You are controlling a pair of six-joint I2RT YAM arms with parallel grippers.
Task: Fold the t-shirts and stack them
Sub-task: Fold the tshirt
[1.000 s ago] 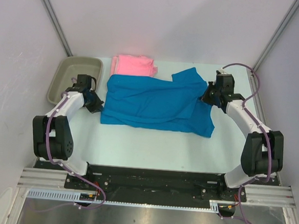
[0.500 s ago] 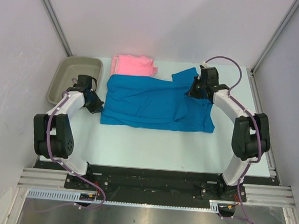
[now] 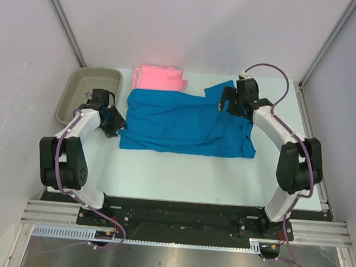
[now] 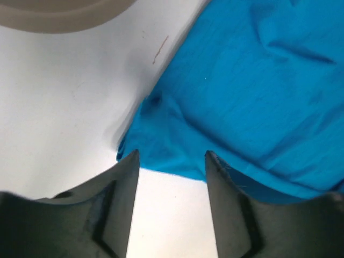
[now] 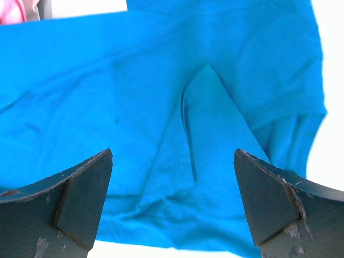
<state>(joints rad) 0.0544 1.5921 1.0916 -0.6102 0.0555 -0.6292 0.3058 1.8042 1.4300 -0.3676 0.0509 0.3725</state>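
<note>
One blue t-shirt [image 3: 179,121], seemingly one pink t-shirt [image 3: 160,78] — and one tray [image 3: 87,81].

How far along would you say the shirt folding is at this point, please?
Done: the pink shirt looks folded, at the far side. In hand: the blue shirt lies only partly folded and wrinkled. The left fingers are open at its left edge and the right fingers are open above its right side; neither holds cloth. Left: finish folding the blue shirt, then stack the two.
</note>
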